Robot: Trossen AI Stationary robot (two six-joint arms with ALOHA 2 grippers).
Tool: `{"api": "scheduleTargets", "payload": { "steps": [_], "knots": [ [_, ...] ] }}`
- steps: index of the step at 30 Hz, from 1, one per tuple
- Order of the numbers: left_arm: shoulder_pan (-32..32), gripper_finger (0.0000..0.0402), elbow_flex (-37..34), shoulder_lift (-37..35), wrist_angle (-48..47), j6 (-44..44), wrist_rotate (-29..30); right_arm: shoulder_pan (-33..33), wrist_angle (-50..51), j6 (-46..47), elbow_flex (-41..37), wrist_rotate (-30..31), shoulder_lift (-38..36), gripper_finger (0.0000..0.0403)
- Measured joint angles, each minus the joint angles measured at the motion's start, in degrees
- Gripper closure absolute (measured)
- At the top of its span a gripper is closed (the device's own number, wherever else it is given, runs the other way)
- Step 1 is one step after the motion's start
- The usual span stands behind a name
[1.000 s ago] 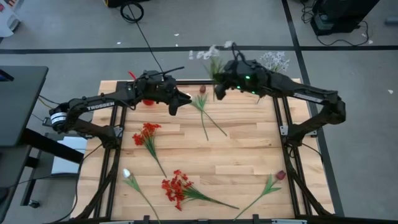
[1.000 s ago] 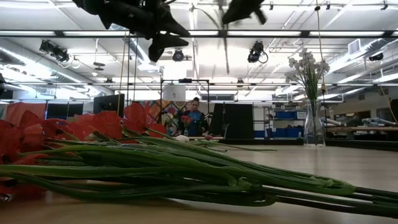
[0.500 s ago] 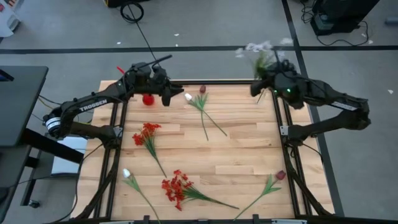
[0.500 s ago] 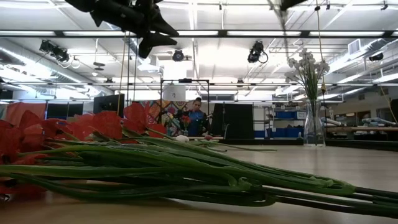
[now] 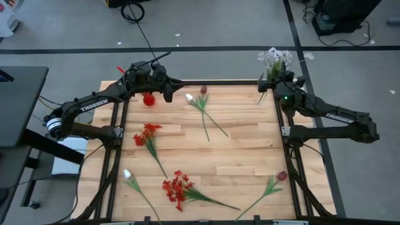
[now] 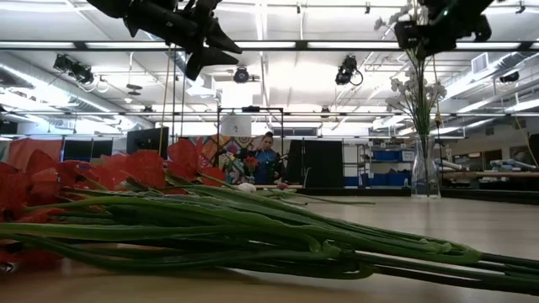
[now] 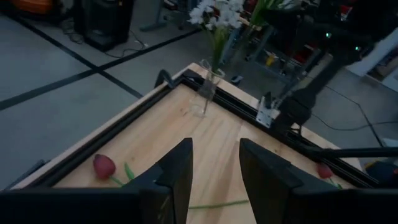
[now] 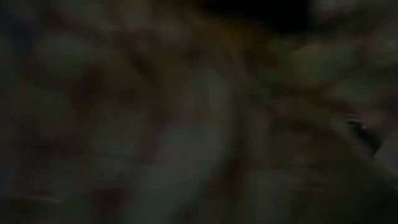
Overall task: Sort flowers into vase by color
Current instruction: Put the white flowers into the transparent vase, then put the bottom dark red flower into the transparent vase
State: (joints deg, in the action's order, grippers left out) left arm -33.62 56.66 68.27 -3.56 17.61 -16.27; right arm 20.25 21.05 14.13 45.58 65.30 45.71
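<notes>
Left arm stretched to the far left corner, left tool (image 5: 177,91) raised, fingers (image 7: 177,168) parted, gripping nothing. Right arm reaches the far right corner, right tool (image 5: 273,84) closed, held high.

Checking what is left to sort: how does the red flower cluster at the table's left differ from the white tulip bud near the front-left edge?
The red flower cluster has many small bright blooms; the white tulip bud is one pale closed head. The cluster lies farther from the front edge. Both lie flat on green stems.
</notes>
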Motion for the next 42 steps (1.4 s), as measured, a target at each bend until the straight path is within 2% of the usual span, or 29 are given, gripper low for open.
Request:
{"api": "scheduleTargets", "payload": {
  "steps": [6,9,12,17,26,32,36,38,42],
  "knots": [
    [0.0,0.0264,0.0,0.0,0.0,0.2,1.2,7.1,-11.0,-5.1,-5.9,-5.3,0.1,0.0396],
    [-0.1,0.0264,0.0,0.0,-0.1,0.4,1.3,9.9,-11.3,-4.8,-7.7,-7.2,0.1,0.0396],
    [-0.1,0.0264,0.0,0.0,-0.1,0.8,1.7,12.1,-9.1,-3.2,-8.6,-12.4,0.1,0.0379],
    [-0.1,0.0264,0.0,0.0,-0.4,2.1,3.2,14.6,-2.2,4.9,-8.6,-23.9,0.1,0.0327],
    [-0.1,0.0264,0.0,0.0,-3.7,2.4,3.2,20.0,13.3,19.9,-4.0,-30.6,0.1,0.0261],
    [0.3,0.0264,0.0,0.0,-9.7,4.3,3.2,23.6,32.1,33.1,4.2,-40.7,0.3,0.0251],
    [1.4,0.0264,-0.1,0.0,-12.9,1.7,3.2,25.1,43.5,39.4,8.1,-46.6,1.8,0.0251],
    [2.0,0.0264,-0.1,0.0,-12.6,0.4,3.2,25.3,46.3,40.0,9.0,-50.8,2.7,0.0250],
    [2.4,0.0264,-0.1,-0.1,-12.1,-1.8,3.2,24.3,47.7,39.9,9.1,-63.8,4.2,0.0250]
  ]
}}
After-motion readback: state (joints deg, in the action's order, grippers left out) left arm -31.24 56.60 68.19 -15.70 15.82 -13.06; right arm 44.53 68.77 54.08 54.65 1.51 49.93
